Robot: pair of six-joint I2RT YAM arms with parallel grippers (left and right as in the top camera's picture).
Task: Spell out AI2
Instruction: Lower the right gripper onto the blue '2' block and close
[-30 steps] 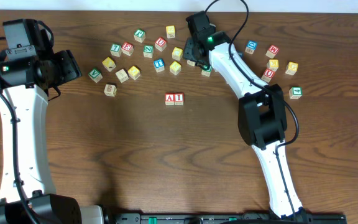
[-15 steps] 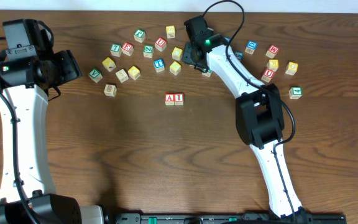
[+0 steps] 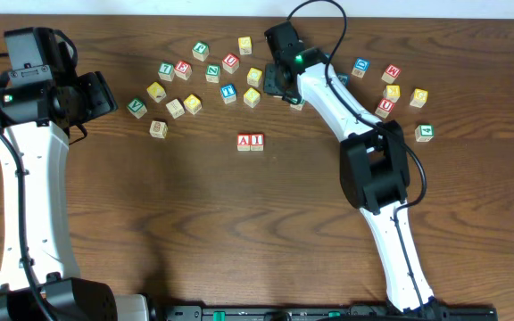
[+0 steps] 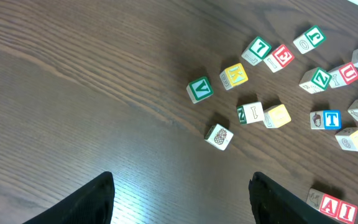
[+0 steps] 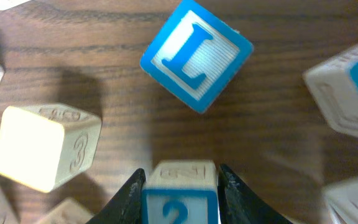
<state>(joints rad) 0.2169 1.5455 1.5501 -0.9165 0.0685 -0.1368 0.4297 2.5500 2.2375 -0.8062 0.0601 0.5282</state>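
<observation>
Blue-bordered, the 2 (image 5: pixel 180 208) is pinched by the right gripper (image 5: pixel 180 186) at the bottom centre of the wrist view, among loose cubes (image 3: pixel 230 63) in the upper middle overhead. A (image 3: pixel 244 141) and I (image 3: pixel 256 141) are set touching at frame centre. The 2 is not beside I. The left gripper (image 4: pixel 182 202) is spread, empty.

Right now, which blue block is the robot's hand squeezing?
The blue 2 block, pinched in the right hand. The blue L block lies loose on the table beyond it, touched by nothing.
</observation>
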